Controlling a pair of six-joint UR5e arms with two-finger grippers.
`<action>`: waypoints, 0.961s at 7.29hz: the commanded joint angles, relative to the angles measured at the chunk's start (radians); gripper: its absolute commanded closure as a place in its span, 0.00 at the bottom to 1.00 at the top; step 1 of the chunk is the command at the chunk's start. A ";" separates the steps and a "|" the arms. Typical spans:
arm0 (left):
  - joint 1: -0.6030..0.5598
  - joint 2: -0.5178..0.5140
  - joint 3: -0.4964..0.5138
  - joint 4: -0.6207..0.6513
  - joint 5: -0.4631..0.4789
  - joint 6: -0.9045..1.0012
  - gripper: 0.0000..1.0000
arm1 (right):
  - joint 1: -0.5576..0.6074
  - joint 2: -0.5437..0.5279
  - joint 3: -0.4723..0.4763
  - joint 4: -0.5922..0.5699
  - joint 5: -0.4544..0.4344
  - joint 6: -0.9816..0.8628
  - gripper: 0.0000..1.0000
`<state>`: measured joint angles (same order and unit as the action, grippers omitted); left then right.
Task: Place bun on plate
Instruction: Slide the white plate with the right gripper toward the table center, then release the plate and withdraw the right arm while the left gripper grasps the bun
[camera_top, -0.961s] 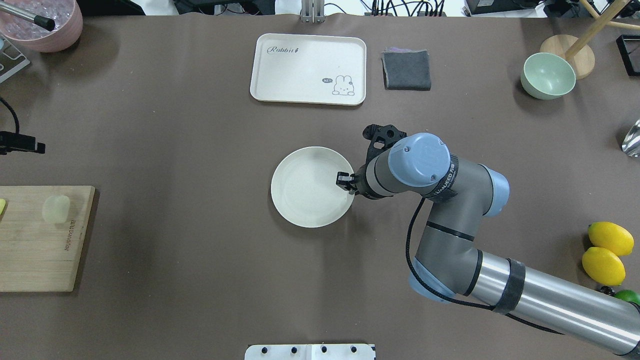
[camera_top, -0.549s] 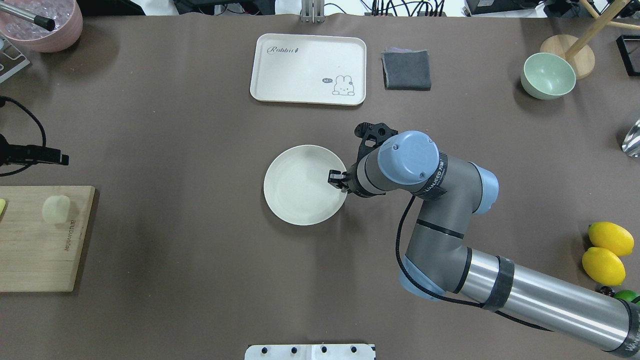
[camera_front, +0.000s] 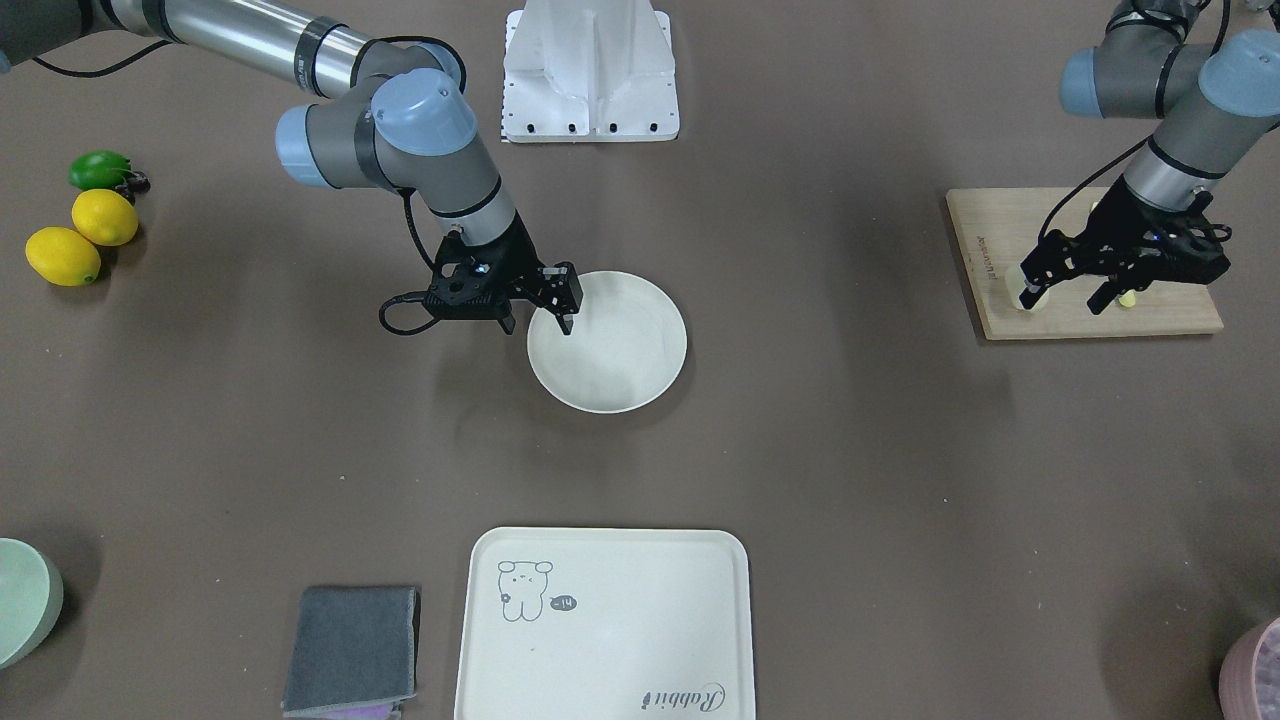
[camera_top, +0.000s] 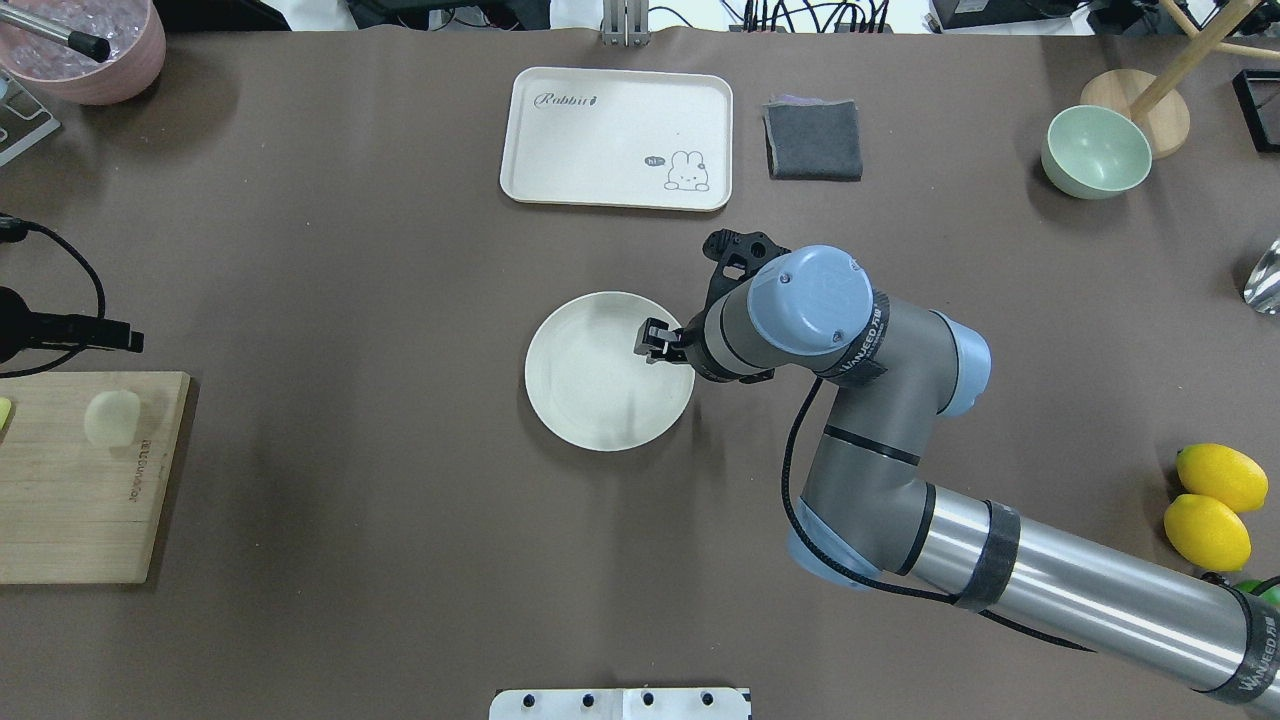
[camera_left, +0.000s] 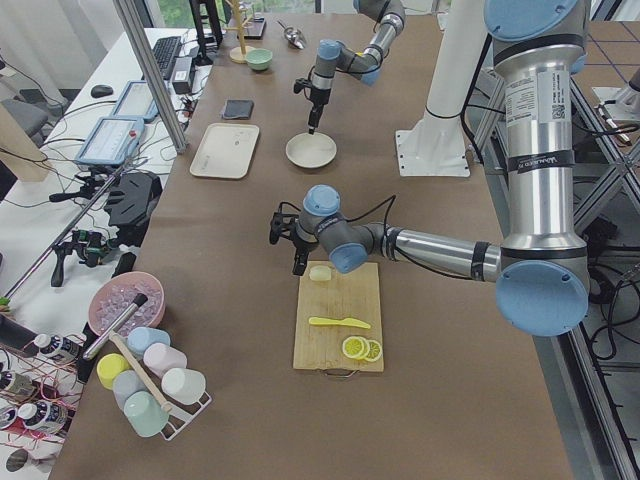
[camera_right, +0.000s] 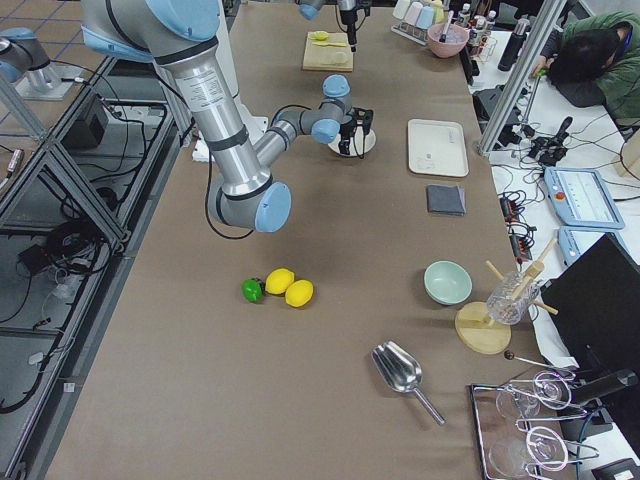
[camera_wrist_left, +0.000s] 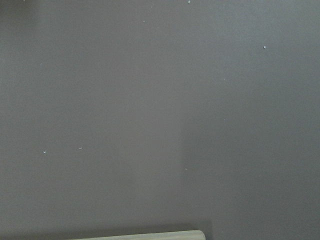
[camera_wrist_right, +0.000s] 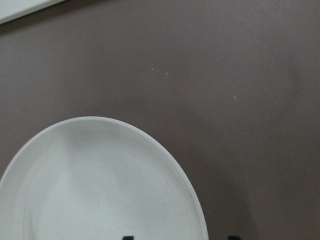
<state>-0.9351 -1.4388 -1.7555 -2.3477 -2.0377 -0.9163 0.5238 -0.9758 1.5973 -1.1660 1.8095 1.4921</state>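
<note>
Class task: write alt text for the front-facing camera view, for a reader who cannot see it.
A robot's left hand hangs open over a wooden board at the view's right, close by the bun, while its right hand straddles the rim of the empty plate at the centre.

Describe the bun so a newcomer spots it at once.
Find the wooden cutting board at the table's end on the robot's left. The bun is the pale cream rounded block on it, unlike the yellow lemon slices and yellow knife.
</note>
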 joint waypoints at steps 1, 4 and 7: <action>0.070 0.061 -0.022 -0.001 0.062 0.001 0.03 | 0.054 0.002 0.012 0.000 0.062 -0.001 0.00; 0.111 0.081 -0.022 -0.001 0.062 0.004 0.04 | 0.117 -0.006 0.042 -0.012 0.132 -0.006 0.00; 0.127 0.080 -0.021 -0.002 0.062 0.007 0.50 | 0.140 -0.011 0.052 -0.014 0.160 -0.009 0.00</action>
<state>-0.8130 -1.3581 -1.7777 -2.3495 -1.9758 -0.9121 0.6572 -0.9842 1.6472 -1.1792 1.9628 1.4845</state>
